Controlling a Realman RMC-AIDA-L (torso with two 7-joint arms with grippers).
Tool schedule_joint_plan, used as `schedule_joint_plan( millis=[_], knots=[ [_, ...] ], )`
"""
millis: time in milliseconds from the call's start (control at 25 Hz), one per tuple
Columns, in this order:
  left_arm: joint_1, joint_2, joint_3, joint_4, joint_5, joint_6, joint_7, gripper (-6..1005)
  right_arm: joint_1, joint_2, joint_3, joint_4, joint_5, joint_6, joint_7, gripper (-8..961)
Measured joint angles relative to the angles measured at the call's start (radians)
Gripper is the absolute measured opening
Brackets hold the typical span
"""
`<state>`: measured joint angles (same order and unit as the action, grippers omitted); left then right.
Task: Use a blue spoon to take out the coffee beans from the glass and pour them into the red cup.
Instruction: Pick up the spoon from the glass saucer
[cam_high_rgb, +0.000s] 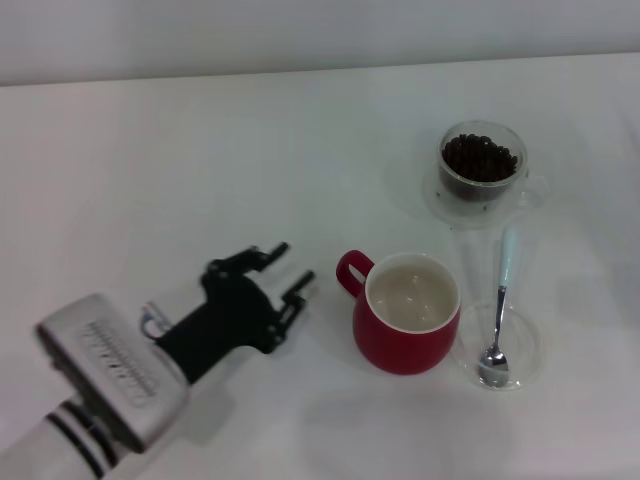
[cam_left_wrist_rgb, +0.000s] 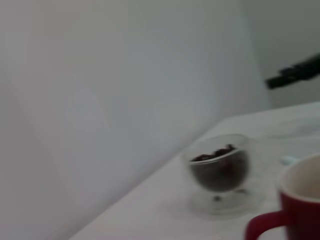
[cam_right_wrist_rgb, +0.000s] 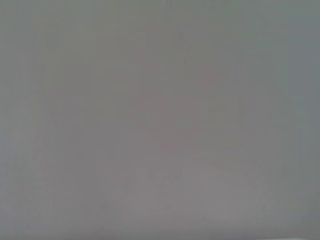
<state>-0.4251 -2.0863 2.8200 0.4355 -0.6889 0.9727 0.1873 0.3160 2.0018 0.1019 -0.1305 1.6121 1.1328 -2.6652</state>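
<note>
a squat, rounded, glossy red cup (cam_high_rgb: 408, 318) with a loop handle and cream-white inside is shown on the smooth white tabletop (cam_high_rgb: 200, 150). just to its right, a blue spoon (cam_high_rgb: 500, 312), pale-handled with a shiny metal bowl, is laid on a flat clear round dish (cam_high_rgb: 525, 345). behind it, a small clear glass (cam_high_rgb: 482, 170) is filled with dark oval coffee beans (cam_high_rgb: 480, 157). the matte black left gripper (cam_high_rgb: 285, 270) is held to the left of the cup, jaws open and empty. no legible writing is seen.
</note>
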Motion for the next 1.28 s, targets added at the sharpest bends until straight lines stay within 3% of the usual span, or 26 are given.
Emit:
schedule_joint_plan(
  millis=[240,520,640,840,1000,1120,1280],
  knots=[
    [0.071,0.001,-0.071,-0.054,-0.009,0.11,-0.1,387,-0.01,-0.002,-0.038,-0.026,-0.01,0.002,0.084,859],
    [0.101,0.002,-0.12,-0.126,-0.031,0.212,-0.22,387,-0.039,-0.016,-0.207,-0.166,-0.011,0.009,0.44,858],
    [0.107,0.002,-0.12,-0.139,-0.067,0.238,-0.226,387,-0.051,-0.05,-0.306,-0.199,-0.011,0.009,0.615,858],
    [0.108,0.003,-0.12,-0.143,-0.163,0.25,-0.227,387,-0.053,-0.144,-0.52,-0.203,-0.014,0.012,0.886,857],
    [0.104,0.005,-0.12,-0.148,-0.218,0.251,-0.227,387,-0.051,-0.203,-0.63,-0.202,-0.014,0.048,1.048,857],
    [0.096,0.005,-0.124,-0.159,-0.238,0.251,-0.227,388,-0.045,-0.24,-0.684,-0.196,-0.02,0.093,1.141,857],
    [0.086,0.005,-0.151,-0.175,-0.241,0.252,-0.228,388,-0.029,-0.265,-0.7,-0.2,-0.09,0.157,1.271,858]
  ],
)
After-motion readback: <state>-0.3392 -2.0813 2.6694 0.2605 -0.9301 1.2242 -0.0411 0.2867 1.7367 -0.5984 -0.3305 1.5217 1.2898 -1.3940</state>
